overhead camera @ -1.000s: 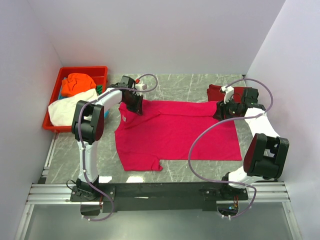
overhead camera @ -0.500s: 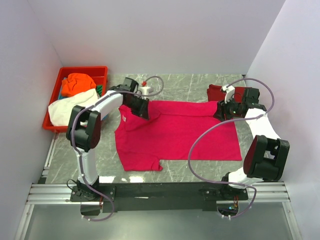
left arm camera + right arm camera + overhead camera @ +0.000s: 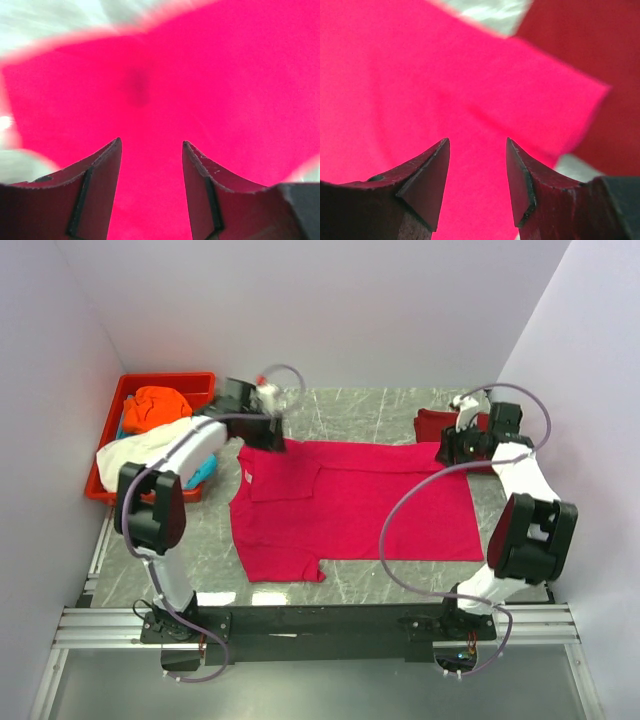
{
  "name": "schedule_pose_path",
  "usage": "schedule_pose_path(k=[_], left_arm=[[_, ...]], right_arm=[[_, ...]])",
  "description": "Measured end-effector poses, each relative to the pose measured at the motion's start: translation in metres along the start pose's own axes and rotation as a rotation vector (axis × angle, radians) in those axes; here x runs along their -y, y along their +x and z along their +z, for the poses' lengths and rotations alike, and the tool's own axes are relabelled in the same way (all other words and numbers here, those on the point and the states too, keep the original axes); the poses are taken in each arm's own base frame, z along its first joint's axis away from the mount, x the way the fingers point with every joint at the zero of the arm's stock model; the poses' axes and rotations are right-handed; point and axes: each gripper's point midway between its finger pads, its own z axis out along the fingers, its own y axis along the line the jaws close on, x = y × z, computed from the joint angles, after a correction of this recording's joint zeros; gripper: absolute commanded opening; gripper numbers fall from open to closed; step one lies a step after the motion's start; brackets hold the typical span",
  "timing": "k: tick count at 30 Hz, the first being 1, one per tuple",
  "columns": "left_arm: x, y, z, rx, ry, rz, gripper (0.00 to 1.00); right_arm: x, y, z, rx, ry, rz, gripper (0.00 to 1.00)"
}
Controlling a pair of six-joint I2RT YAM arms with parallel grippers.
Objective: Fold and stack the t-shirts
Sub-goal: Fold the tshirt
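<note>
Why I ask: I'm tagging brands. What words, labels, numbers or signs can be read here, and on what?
No text can be read in any view.
The small white tag at the collar of the bright pink-red t-shirt: too small to read.
The red tray: no lettering visible.

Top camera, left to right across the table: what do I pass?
From the left: red tray → left gripper → pink shirt → dark red shirt.
</note>
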Motion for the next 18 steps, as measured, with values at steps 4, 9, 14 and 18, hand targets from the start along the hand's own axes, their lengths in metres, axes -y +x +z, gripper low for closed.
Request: schedule_pose_path(k=[4,9,14,18], left_arm=[[-0.070,-0.050,-0.016,0.164,-0.155,-0.105,0.54],[-0.109,-0.070,0.010,0.193,-0.222,-0.137,0.51],[-0.119,-0.045,0.057,0.106,-0.203,-0.167,0.49],[-0.124,-0.029,0.072,0.062,-0.196,-0.196,0.48]], right_arm=[[0.038,-0.015,0.014,0.005,0.107,0.064,0.55],[0.075,-0.017,0.031,-0.023,0.213,0.162,0.55],[0.117,-0.018,0.045,-0.034,0.289,0.251,0.55],[0.146,-0.018,0.053,-0.040,0.308,0.291,0.55]])
